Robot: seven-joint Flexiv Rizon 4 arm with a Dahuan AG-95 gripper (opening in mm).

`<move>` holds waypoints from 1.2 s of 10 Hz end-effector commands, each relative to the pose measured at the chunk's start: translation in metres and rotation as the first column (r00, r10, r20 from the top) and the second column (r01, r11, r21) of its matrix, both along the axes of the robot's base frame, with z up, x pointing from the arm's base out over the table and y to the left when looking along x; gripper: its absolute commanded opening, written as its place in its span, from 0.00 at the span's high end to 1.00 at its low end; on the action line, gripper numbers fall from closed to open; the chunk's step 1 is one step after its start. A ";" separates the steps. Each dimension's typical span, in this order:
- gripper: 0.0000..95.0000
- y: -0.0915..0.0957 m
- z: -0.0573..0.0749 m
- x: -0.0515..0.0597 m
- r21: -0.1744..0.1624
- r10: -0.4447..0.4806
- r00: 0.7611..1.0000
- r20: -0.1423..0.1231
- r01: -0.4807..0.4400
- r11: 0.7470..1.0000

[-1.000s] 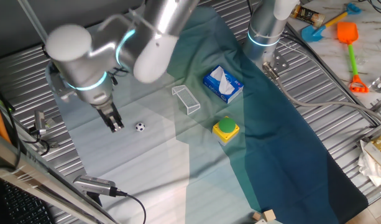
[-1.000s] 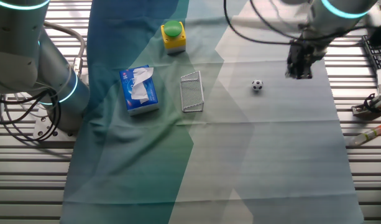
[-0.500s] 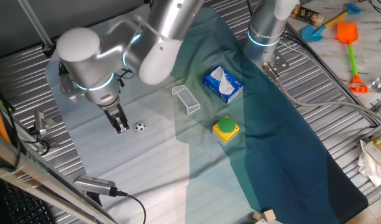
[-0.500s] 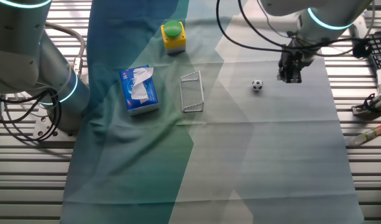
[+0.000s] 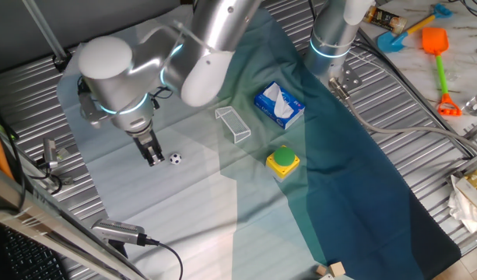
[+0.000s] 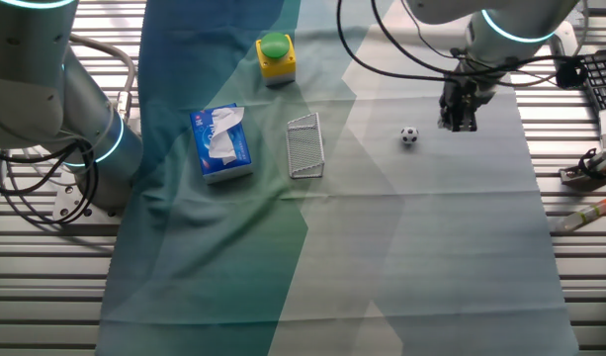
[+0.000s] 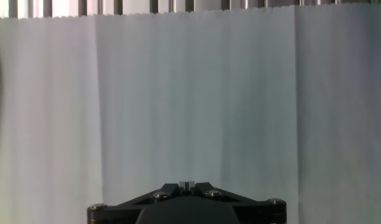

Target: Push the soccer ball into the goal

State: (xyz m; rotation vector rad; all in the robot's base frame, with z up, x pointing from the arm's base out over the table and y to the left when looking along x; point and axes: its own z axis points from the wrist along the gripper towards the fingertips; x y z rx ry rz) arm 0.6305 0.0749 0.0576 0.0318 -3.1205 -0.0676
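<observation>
In the other fixed view, the goal (image 6: 304, 145) sits mid-worktop (image 6: 431, 257): tissue pack (image 6: 220, 144) just left, button (image 6: 275, 56) behind-left, soccer ball (image 6: 409, 136) right, fingers (image 6: 458, 117) just beyond the ball.

No legible text, labels, brands or numbers on anything in view.

One soccer ball (image 5: 175, 159), one goal (image 5: 233, 124), one tissue pack (image 5: 278, 105), one green button (image 5: 282, 160).
</observation>
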 end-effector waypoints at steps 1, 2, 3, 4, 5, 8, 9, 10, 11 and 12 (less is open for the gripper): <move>1.00 0.000 0.003 -0.002 -0.001 -0.005 1.000 0.006 0.005 1.000; 1.00 0.000 0.003 0.000 -0.003 -0.015 1.000 -0.003 0.015 1.000; 1.00 0.000 0.003 0.000 -0.004 -0.023 1.000 -0.005 0.023 1.000; 1.00 0.000 0.003 0.000 -0.005 -0.029 1.000 -0.008 0.029 1.000; 1.00 0.000 0.003 0.000 0.000 -0.040 0.999 -0.021 0.040 0.999; 1.00 0.000 0.003 0.000 0.005 -0.047 0.995 -0.085 0.047 0.999; 1.00 0.000 0.003 0.000 0.013 -0.048 0.995 -0.091 0.050 0.999; 1.00 0.000 0.003 0.000 0.021 -0.050 0.994 -0.099 0.053 0.998; 1.00 0.000 0.003 0.000 0.022 -0.048 0.993 -0.108 0.051 0.998; 1.00 0.000 0.003 0.000 0.025 -0.046 0.992 -0.115 0.049 0.998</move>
